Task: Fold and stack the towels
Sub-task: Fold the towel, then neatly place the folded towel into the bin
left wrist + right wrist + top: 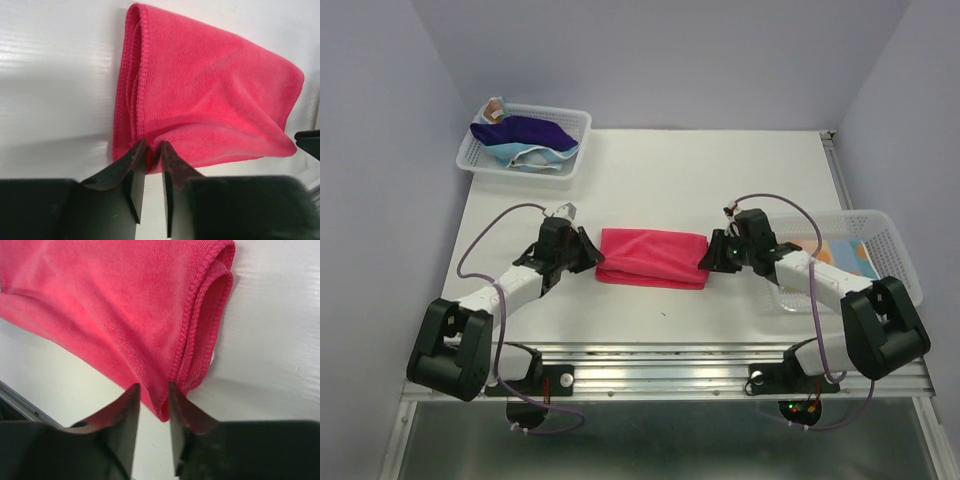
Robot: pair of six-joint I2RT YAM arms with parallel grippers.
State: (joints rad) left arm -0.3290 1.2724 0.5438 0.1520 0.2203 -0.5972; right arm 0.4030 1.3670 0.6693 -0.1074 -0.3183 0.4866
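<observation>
Left gripper (pixel 152 150) first: its jaws are parted just a crack. A corner of the folded pink towel (pixel 210 90) sits right between the tips, lying loose rather than squeezed. Over to the right gripper (pixel 152 390), and it's the same picture, a narrow gap with the opposite corner poking down between the tips and white table (pixel 720 170) showing through beside it. The towel lies flat across the middle of the table, doubled over with its stitched edges layered, stretching from one gripper to the other. At the far left corner, a white basket (pixel 575 120) holds a navy towel (pixel 535 130) on top of a light blue one (pixel 520 155). On the right, behind the right arm, a second basket (pixel 890 235) holds a patterned towel (pixel 840 255).
</observation>
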